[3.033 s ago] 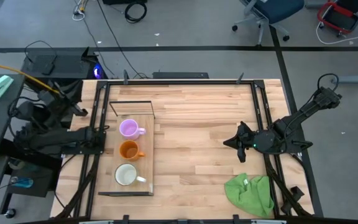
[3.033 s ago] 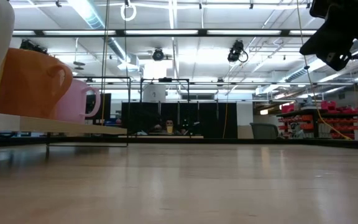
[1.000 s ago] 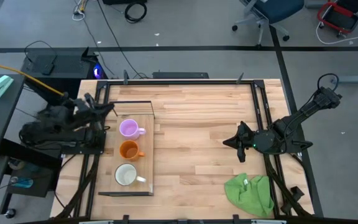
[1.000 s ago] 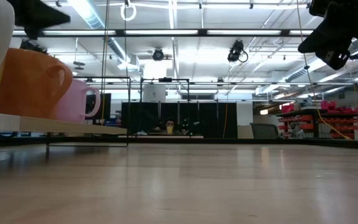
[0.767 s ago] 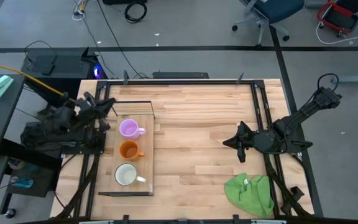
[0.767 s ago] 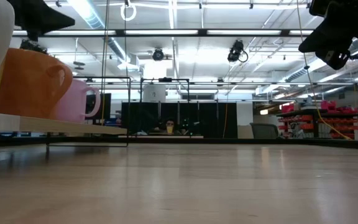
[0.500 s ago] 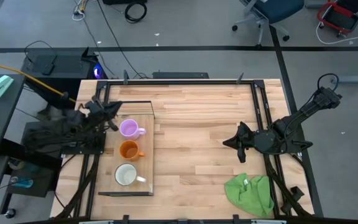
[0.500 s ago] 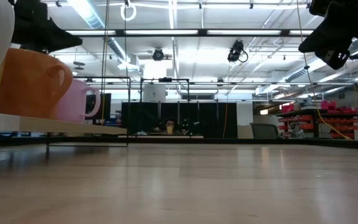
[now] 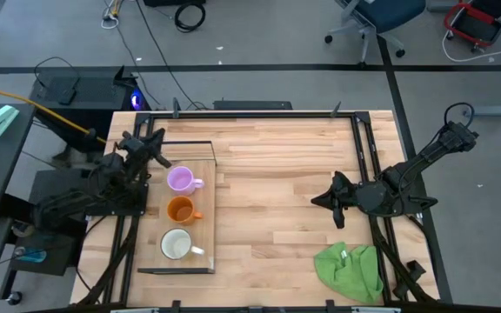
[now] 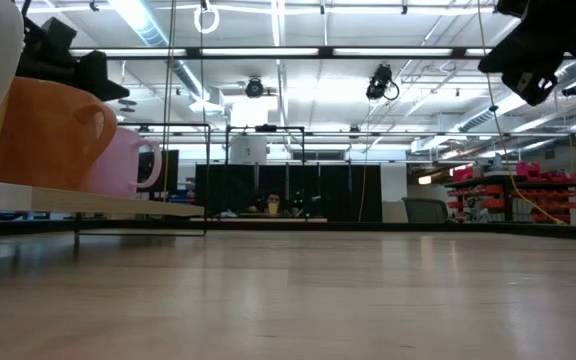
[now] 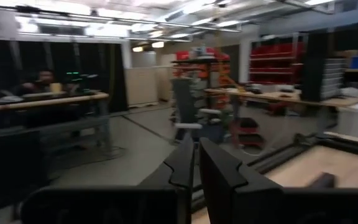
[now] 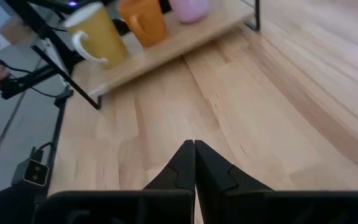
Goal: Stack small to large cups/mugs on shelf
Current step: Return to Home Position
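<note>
**Shelf (image 9: 202, 228).** You find it lying along the left part of the tabletop (image 9: 277, 174), exactly where it stood three seconds ago. Three mugs stand upright on it in one row, none touching another. The purple mug (image 9: 179, 180) is at the far end, the orange mug (image 9: 180, 209) in the middle and the pale yellow mug (image 9: 177, 244) at the near end. None of them has shifted across the earlier pictures.

**Left gripper (image 9: 153, 148).** This is the one change you should note. Three seconds ago your left arm was held high outside the table's left edge, level with the orange mug, and it did not show in the low view. It has since come down and swung toward the far end of the shelf. It now hangs above the shelf's far outer corner, near the purple mug and not touching it. In the low view it shows above the orange mug. Its fingers stand almost together, with only a thin slit between them, and they hold nothing. Its wrist camera looks level into the room, where a person (image 11: 42, 79) sits at a bench.

**Right gripper (image 9: 322, 198).** It hangs over the right-centre of the tabletop, pointing toward the shelf and well apart from it. Its fingers are pressed together and empty. Its place is practically as before.

**Green cloth (image 9: 350, 271).** It lies at the near right corner, unchanged.
</note>
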### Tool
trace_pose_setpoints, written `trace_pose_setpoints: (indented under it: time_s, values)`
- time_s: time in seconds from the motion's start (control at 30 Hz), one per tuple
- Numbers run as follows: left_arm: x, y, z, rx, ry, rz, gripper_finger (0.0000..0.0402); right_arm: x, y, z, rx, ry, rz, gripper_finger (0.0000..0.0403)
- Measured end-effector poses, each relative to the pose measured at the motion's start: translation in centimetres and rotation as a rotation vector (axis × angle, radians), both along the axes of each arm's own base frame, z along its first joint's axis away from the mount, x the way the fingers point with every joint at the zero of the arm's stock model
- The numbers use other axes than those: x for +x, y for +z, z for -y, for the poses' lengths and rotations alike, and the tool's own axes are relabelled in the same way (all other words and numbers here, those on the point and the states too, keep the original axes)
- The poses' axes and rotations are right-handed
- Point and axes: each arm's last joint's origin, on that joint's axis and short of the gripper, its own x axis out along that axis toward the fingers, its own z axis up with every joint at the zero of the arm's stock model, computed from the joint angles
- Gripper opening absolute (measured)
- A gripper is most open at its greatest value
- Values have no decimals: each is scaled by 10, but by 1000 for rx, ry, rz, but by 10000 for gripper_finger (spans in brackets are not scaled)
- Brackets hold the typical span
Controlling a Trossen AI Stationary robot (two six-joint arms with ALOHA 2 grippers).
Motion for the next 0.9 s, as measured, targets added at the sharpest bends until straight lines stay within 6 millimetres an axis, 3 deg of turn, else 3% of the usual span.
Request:
trace_pose_setpoints:
  time_s: [0.4, 0.9]
  values:
    - [-9, 1, -13, 32, 123, -14, 35, 6, 14, -2, -120, 83, 141, 7]
    - [-28, -5, -31, 74, 406, 67, 40, 6, 15, -3, -115, 113, 139, 7]
